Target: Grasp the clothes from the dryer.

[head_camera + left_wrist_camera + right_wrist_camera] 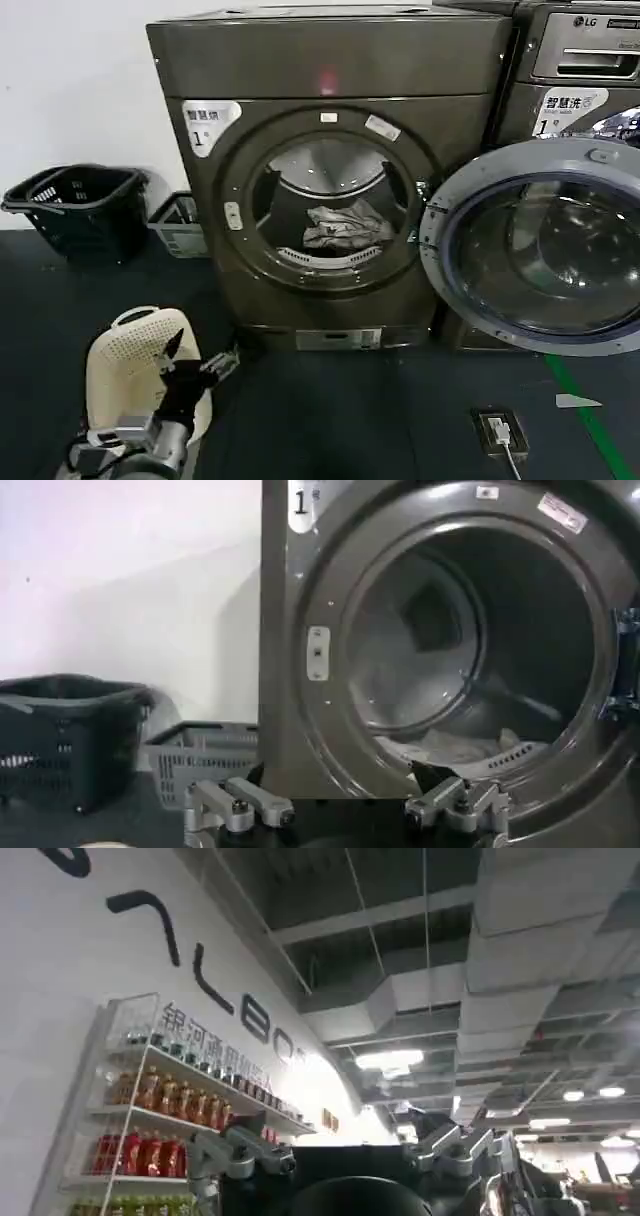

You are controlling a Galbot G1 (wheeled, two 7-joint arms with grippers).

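Dark flooring fronts the dryer point(340, 190); drum rim half-hides the clothes point(345, 226).

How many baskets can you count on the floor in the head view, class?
2 baskets stand left of the dryer against the wall: a black basket farthest left, and a smaller grey basket between it and the machine. Others may sit hidden behind them.

one dryer, one washer point(330, 180), three baskets point(80, 210)

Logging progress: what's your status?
Left tool open, low before the dryer. Right tool open, aimed at ceiling. Clothes in drum, door open.
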